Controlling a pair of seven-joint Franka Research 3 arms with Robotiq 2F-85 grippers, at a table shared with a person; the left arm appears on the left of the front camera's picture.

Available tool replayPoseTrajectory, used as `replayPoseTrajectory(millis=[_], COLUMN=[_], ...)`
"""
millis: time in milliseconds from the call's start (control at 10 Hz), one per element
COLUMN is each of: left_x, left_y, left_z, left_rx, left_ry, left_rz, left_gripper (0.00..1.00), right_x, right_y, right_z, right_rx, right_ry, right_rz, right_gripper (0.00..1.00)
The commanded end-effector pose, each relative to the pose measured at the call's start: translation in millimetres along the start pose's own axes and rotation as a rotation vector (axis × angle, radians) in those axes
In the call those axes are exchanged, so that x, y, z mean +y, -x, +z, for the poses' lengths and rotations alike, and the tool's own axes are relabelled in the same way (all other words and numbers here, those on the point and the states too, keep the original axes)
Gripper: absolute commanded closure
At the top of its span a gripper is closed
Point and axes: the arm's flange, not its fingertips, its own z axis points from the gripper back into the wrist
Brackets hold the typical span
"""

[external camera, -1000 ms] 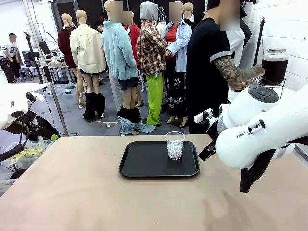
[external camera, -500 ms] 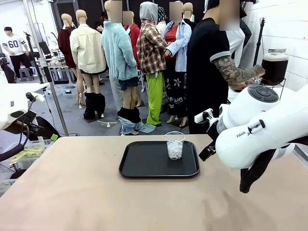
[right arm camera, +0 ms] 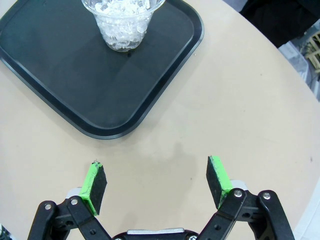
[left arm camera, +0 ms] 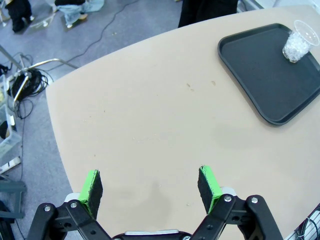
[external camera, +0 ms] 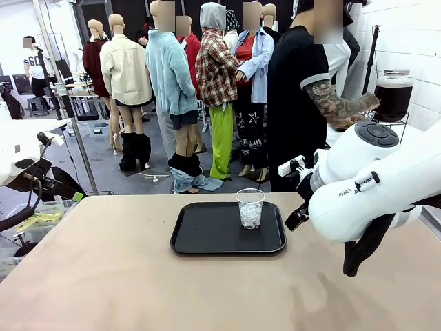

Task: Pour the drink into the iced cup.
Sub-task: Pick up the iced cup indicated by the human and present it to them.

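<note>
Front view: one iced cup (external camera: pixel 250 208), one tray (external camera: pixel 207 238).

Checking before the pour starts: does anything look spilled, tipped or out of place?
Nothing stands out. The iced cup stands upright on the black tray; tray and table look dry; left gripper and right gripper hang open, empty.
</note>
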Motion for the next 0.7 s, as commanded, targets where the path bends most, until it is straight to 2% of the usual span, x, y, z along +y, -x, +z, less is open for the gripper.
replayPoseTrajectory(millis=[0, 600], left_x=[1.7, 1.7], left_y=[0.7, 0.7], left_z=[-1.3, -1.3], left_rx=[-0.005, -0.005], left_ry=[-0.010, -0.010], left_rz=[0.005, 0.005], left_gripper=[0.00, 0.00], right_x=[0.6, 0.6], right_y=[0.5, 0.5], right_z=[-0.2, -0.2], right_rx=[0.001, 0.001], right_ry=[-0.001, -0.001], right_rz=[0.001, 0.001], right_gripper=[0.00, 0.00])
